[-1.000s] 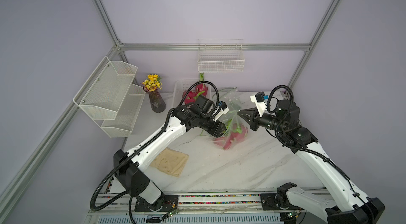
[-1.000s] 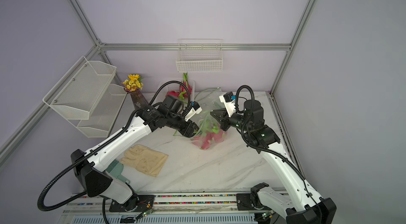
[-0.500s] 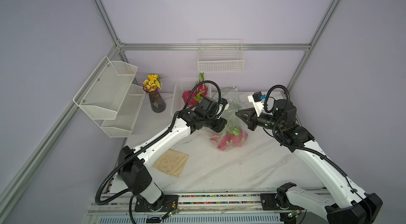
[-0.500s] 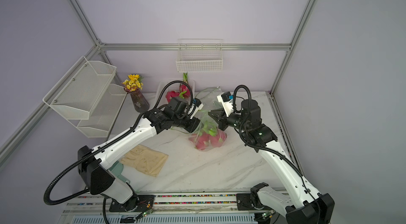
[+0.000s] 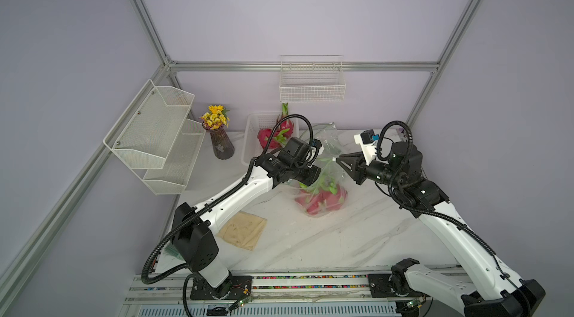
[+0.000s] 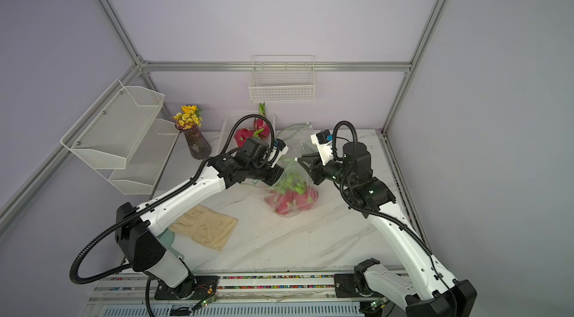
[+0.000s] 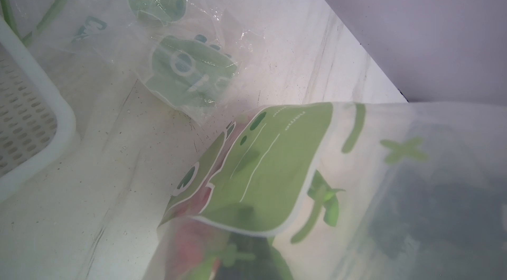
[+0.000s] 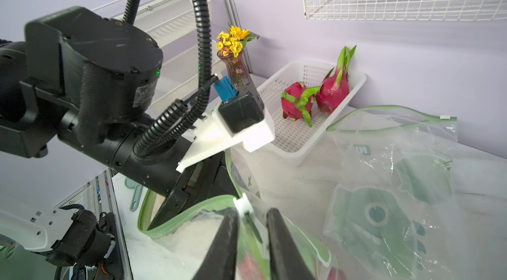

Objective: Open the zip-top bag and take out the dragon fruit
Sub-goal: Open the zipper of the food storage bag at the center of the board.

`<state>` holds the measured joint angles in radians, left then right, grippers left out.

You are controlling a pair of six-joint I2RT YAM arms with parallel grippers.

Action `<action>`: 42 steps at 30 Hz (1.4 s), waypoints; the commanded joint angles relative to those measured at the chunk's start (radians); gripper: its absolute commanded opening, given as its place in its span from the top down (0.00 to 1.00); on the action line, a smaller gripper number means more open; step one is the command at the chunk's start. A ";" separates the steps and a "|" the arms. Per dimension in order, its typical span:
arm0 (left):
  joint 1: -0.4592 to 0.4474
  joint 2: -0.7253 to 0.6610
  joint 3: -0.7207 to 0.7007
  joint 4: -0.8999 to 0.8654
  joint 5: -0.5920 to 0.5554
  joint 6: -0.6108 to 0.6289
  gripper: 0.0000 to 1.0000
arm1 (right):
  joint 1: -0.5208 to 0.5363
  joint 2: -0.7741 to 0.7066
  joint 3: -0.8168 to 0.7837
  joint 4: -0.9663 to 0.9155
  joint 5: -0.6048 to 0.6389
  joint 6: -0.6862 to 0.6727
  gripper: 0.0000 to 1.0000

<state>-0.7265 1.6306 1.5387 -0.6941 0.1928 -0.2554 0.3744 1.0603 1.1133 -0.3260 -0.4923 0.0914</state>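
desk (image 5: 341, 237): white marble-look top, boxed in by lilac walls (image 5: 279, 4) with aluminium posts at the corners.
fixtures: wire basket (image 5: 312, 88) up on the back wall, two-tier mesh shelf (image 5: 155, 132) on the side wall, vase (image 5: 221, 144) of yellow flowers beside it, tan glove (image 5: 243, 231) flat near the left arm's base.
zip-top bag (image 5: 324, 175): mid-desk between the two arms, slumped upright, green zip rim gaping.
dragon fruit (image 5: 321, 203): pink ones bunched in the bottom of the bag, and two more (image 8: 297, 100) sit in the white basket (image 5: 252, 141) by the back wall.
left claw (image 5: 315, 177): inside the bag's mouth, just above the fruit. It is closed tight, but the film hides what it pinches, if anything.
right claw (image 8: 251, 240): at the opposite rim, jaws a narrow gap apart. The white slider (image 8: 242, 204) is right at its tips, and the fruit is below, inside the bag.
top views: both arms meet at the bag from either side, and only here does the glove show.
left wrist view: film with a green frog print (image 7: 260, 168) fills the shot, with pink dim behind it and a basket corner alongside. The claw itself is only a dim dark shape through the film at the bottom edge.
right wrist view: the basket pair is sharp, one with a long green tip, and a second bag (image 8: 384, 182), flat and printed, lies behind the first.
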 commanded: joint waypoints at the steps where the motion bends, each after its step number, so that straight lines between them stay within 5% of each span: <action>1: 0.011 0.013 0.038 0.037 -0.017 -0.056 1.00 | 0.006 -0.028 0.081 -0.074 0.069 0.111 0.68; 6: 0.017 0.032 0.069 0.037 -0.038 -0.174 1.00 | 0.007 -0.023 0.134 -0.161 0.109 0.340 0.55; 7: 0.016 0.033 0.074 0.037 -0.049 -0.205 1.00 | 0.010 -0.006 0.149 -0.187 0.083 0.377 0.42; 15: 0.016 0.043 0.093 0.050 -0.099 -0.317 1.00 | 0.176 0.099 0.190 -0.273 0.210 0.577 0.33; 28: 0.016 0.026 0.070 0.053 -0.132 -0.332 1.00 | 0.255 0.177 0.209 -0.267 0.364 0.759 0.31; 36: 0.016 0.007 0.042 0.079 -0.113 -0.339 1.00 | 0.256 0.168 0.192 -0.240 0.412 0.814 0.46; 42: 0.016 -0.005 0.026 0.097 -0.095 -0.346 1.00 | 0.256 0.199 0.195 -0.247 0.420 0.824 0.47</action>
<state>-0.7136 1.6714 1.5661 -0.6441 0.0883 -0.5774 0.6247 1.2438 1.3102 -0.5797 -0.0994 0.8848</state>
